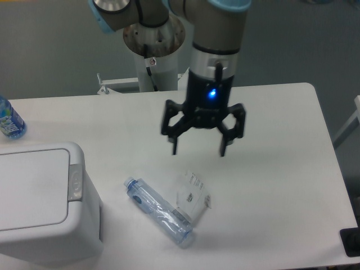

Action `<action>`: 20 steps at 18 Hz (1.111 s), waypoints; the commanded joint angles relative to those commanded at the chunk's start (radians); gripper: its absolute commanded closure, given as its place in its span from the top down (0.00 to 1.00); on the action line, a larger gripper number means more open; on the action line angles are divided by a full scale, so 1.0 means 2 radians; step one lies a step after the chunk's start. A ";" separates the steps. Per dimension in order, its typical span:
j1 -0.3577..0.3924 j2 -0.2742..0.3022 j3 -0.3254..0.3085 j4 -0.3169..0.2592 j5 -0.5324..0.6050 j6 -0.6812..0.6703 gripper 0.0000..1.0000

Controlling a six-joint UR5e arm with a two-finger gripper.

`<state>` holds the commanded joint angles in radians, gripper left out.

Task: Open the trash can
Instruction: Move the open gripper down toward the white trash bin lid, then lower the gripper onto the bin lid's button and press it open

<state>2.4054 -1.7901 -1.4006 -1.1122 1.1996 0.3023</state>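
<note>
The trash can (39, 197) is a large white boxy bin at the front left of the table. Its flat lid is shut. A grey push-button strip (75, 182) sits on its right rim. My gripper (199, 149) hangs above the middle of the table, well to the right of the bin. Its two black fingers are spread apart and hold nothing.
A clear plastic bottle (159, 212) lies on its side on the white table (270, 169), below the gripper, with a crumpled white label (192, 196) next to it. A blue bottle (9, 120) stands at the far left edge. The arm's base post (154, 62) stands behind.
</note>
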 joint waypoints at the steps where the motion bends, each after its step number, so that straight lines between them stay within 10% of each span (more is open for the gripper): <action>1: -0.008 -0.005 0.000 0.011 0.000 -0.007 1.00; 5: -0.037 -0.023 0.000 0.050 0.000 -0.037 1.00; 20: -0.085 -0.031 -0.001 0.054 0.000 -0.068 1.00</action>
<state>2.2351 -1.8515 -1.4021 -1.0048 1.1996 0.1658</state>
